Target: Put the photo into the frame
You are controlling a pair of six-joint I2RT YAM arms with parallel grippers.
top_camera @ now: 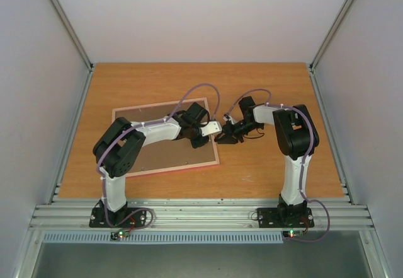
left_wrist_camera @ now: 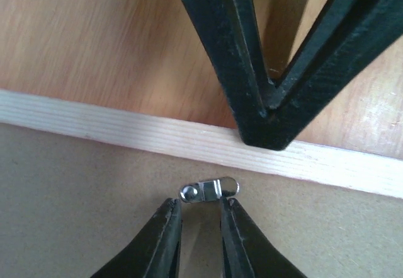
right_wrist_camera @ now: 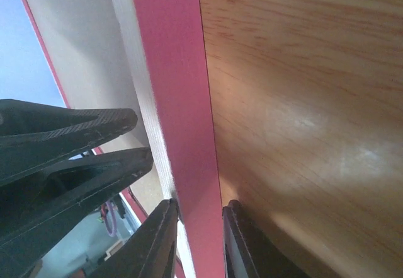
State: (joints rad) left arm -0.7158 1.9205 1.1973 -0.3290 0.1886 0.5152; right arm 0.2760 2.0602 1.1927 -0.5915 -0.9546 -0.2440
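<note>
Right wrist: frame (right_wrist_camera: pixel 179 101) within right tool (right_wrist_camera: pixel 199 205)

The overhead view is evenly, softly lit, with only faint shadows beneath the arms (top_camera: pixel 145 133). Both wrist views are very close and soft: the dark fingers (left_wrist_camera: pixel 157 246) blur toward the picture edge, and a pale sheen, perhaps from a lamp above, glazes the desk (right_wrist_camera: pixel 315 133).

You look down on the orange wooden table (top_camera: pixel 264 89) from above its near edge; both wrist cameras sit close, sharing one edge of the thin pink rectangular frame (right_wrist_camera: pixel 176 101).
</note>
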